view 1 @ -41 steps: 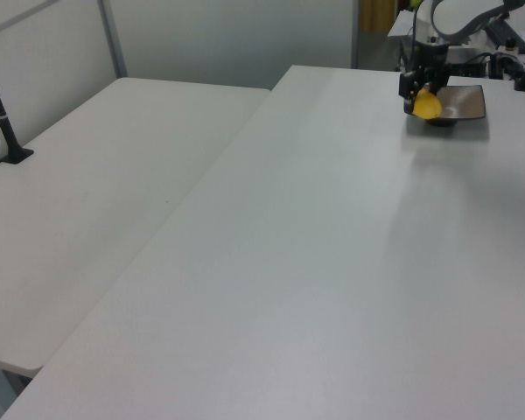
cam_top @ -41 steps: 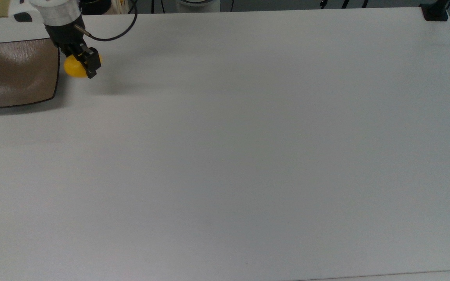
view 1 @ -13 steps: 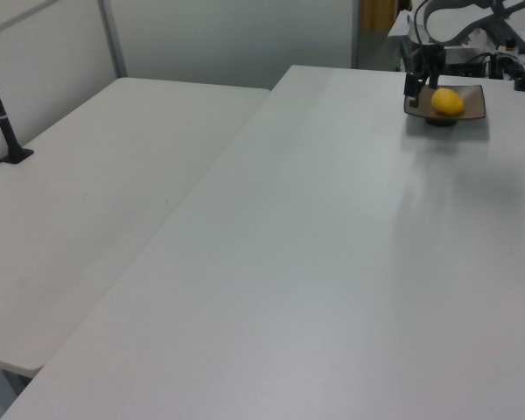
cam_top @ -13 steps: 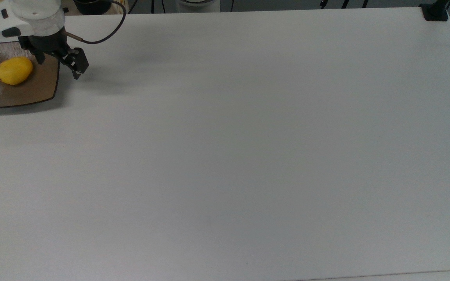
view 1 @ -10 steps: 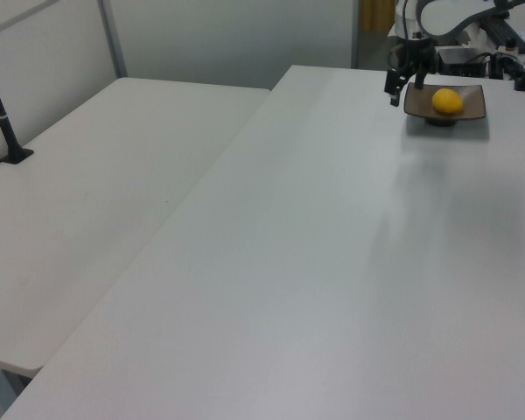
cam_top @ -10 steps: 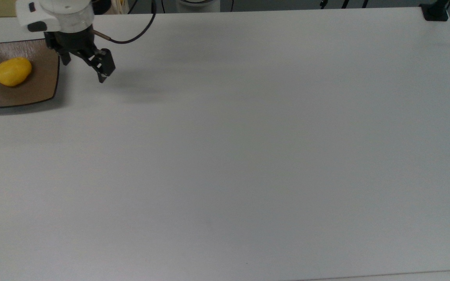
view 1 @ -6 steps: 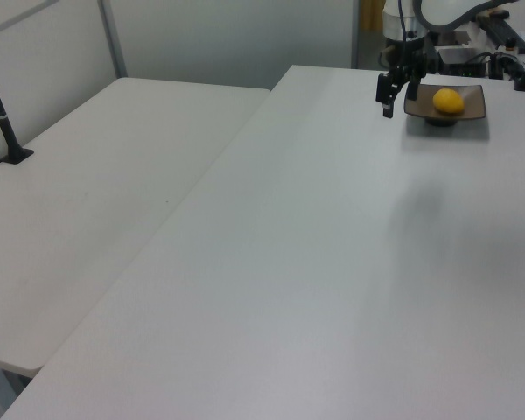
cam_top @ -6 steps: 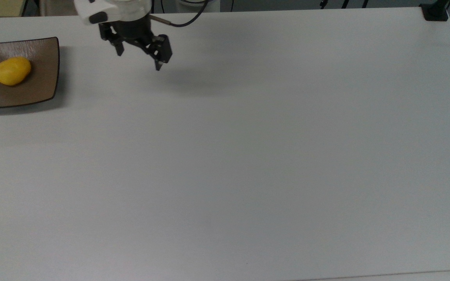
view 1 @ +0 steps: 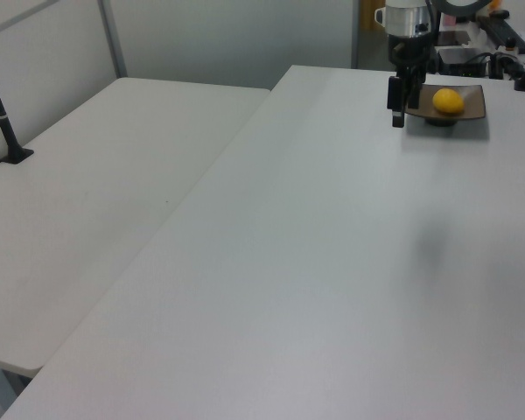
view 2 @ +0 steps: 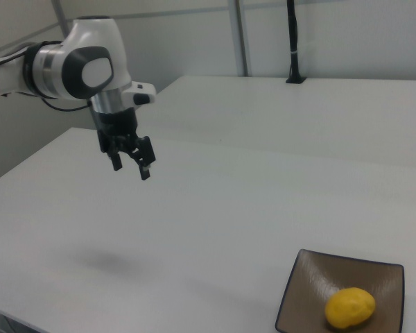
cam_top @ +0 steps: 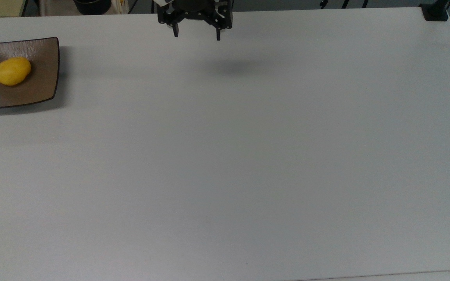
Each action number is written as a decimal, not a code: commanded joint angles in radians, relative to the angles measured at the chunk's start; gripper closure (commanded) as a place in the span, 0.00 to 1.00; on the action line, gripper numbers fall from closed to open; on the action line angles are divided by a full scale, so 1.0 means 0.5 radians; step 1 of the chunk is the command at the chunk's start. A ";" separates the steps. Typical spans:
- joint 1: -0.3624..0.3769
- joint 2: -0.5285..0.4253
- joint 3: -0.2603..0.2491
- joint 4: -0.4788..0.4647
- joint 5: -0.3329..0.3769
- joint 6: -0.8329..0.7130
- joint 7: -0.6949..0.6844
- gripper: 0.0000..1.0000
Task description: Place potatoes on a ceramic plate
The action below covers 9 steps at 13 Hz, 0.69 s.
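Yellow against glossy brown, the potato [cam_top: 12, 71] lies on the ceramic plate [cam_top: 45, 62], a little off centre toward the top view's left, and nothing touches it. The gripper [cam_top: 196, 36] hangs high over the white table [cam_top: 248, 156], well apart from the plate, its two fingers spread wide and holding nothing. To my eye the job looks done, so the risks are small ones. That potato is rounded and the plate's surface is shallow and slick; a knock to the table could set it rolling toward an upturned corner. A careless sweep of the arm low across the plate's side could also nudge the plate or tip the potato off.
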State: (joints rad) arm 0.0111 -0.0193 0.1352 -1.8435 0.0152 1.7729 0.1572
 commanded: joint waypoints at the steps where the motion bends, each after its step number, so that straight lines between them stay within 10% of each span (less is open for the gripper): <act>1: 0.082 -0.060 -0.025 -0.031 0.006 -0.030 -0.093 0.00; 9: 0.116 -0.048 -0.264 0.069 -0.009 0.035 -0.152 0.00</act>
State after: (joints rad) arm 0.0439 -0.0356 0.0656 -1.8398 0.0126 1.7818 0.1042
